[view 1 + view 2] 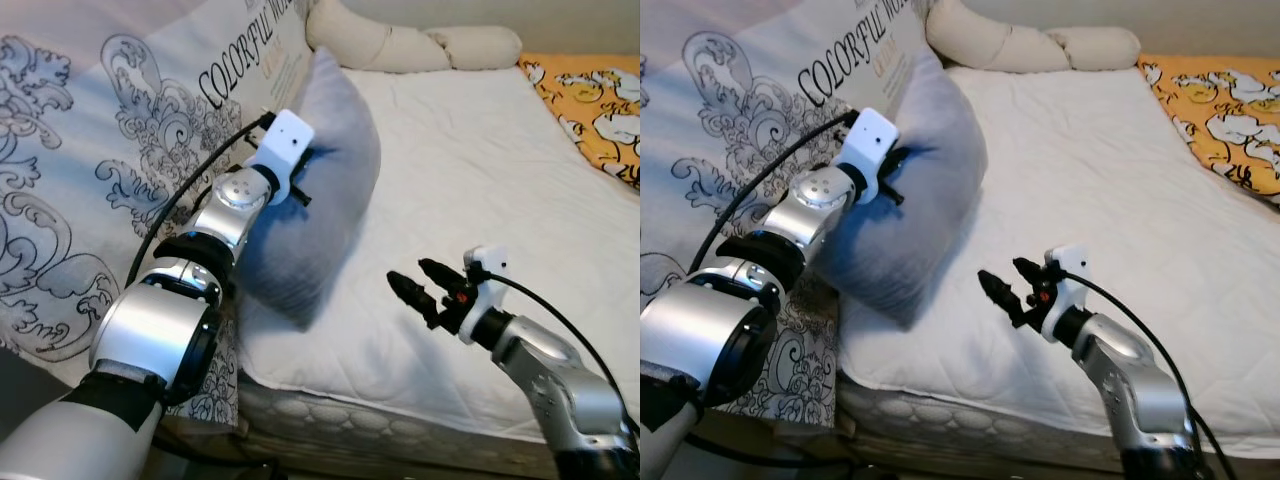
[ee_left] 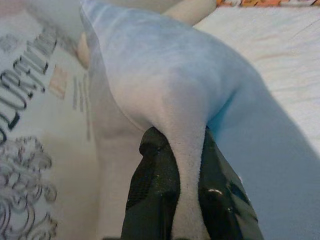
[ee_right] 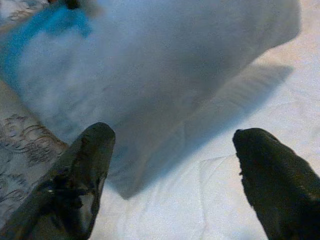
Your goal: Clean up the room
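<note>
A: Left gripper (image 2: 182, 185)?
B: Clamped on a fold of the grey-blue pillow (image 1: 320, 180), fabric pinched between both black fingers (image 2: 155, 190). Seen in the centre-left of the head views, at the pillow's near face.

A: Pillow's place?
B: Centre-left of the frame, standing tilted on its lower corner at the left edge of the bed (image 1: 470, 190). Upper side leaning against the printed quilt (image 1: 100, 140) with black lettering and grey scrollwork, filling the upper left.

A: Right gripper (image 1: 418, 285)?
B: Lower middle of the frame, held above the white mattress cover, just beside the pillow's lower corner but apart from it. Fingers spread wide, holding nothing; pillow and its shadow visible between them in the right wrist view.

A: Else on the bed?
B: Long cream bolster (image 1: 410, 42) along the top of the frame at the head end. Orange blanket with white cartoon figures (image 1: 590, 105) at the upper right edge.

A: Below the mattress?
B: Quilted side of the bed base along the bottom of the frame; dark floor at lower left, too dim for detail.
</note>
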Available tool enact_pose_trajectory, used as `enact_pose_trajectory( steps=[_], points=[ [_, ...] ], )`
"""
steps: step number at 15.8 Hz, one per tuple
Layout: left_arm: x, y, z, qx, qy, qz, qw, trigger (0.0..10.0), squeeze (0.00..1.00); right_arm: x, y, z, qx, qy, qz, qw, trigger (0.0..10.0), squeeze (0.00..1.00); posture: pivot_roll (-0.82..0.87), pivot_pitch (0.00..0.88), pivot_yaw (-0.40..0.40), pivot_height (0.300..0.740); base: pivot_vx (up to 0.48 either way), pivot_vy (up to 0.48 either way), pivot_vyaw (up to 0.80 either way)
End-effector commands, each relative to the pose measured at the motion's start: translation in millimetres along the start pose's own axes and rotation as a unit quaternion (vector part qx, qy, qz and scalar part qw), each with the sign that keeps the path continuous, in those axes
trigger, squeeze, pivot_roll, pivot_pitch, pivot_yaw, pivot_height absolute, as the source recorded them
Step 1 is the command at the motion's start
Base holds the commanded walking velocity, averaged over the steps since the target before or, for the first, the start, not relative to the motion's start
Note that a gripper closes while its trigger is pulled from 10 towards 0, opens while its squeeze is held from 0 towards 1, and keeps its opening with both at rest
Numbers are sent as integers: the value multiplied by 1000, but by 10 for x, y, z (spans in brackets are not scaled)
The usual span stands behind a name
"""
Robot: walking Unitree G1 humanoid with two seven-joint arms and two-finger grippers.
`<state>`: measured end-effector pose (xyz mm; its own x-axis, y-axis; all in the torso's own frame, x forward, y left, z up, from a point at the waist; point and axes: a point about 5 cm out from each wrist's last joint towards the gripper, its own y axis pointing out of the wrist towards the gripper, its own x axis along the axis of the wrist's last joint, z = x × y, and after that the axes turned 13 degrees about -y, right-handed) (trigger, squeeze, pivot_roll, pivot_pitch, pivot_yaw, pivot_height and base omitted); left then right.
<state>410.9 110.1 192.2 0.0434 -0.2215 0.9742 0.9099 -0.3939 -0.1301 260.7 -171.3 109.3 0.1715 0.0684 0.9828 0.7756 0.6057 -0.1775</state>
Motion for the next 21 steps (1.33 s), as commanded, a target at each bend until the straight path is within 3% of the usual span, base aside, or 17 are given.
enact_pose_trajectory(
  steps=[1, 3, 7, 9, 14, 21],
  points=[
    [106, -4, 95, 22, -4, -13, 1000, 10000, 0, 77, -36, 22, 7, -6, -4, 1000, 10000, 1000, -236, 0, 99, 740, 0, 0, 0],
    [-161, -63, 164, 47, -34, 43, 997, 10000, 0, 153, -135, 38, 9, -8, 3, 1000, 10000, 1000, -272, 0, 103, 740, 0, 0, 0],
    [-528, -205, 294, 108, -41, 105, 988, 10000, 0, 204, -314, 71, 12, -16, 22, 1000, 10000, 1000, -342, 29, 94, 740, 0, 0, 0],
    [-549, -236, 356, 135, -41, 102, 985, 10000, 0, 204, -392, 84, 12, -19, 34, 999, 10000, 1000, -348, 40, 87, 740, 0, 0, 0],
    [-304, -208, 441, 185, -29, 24, 982, 10000, 0, 240, -387, 178, 32, -14, 43, 998, 10000, 1000, -338, 42, 64, 740, 0, 0, 0],
    [-299, -252, 520, 214, -29, 5, 976, 10000, 0, 245, -396, 220, 46, -13, 53, 997, 10000, 1000, -342, 52, 65, 740, 0, 0, 0]
  ],
)
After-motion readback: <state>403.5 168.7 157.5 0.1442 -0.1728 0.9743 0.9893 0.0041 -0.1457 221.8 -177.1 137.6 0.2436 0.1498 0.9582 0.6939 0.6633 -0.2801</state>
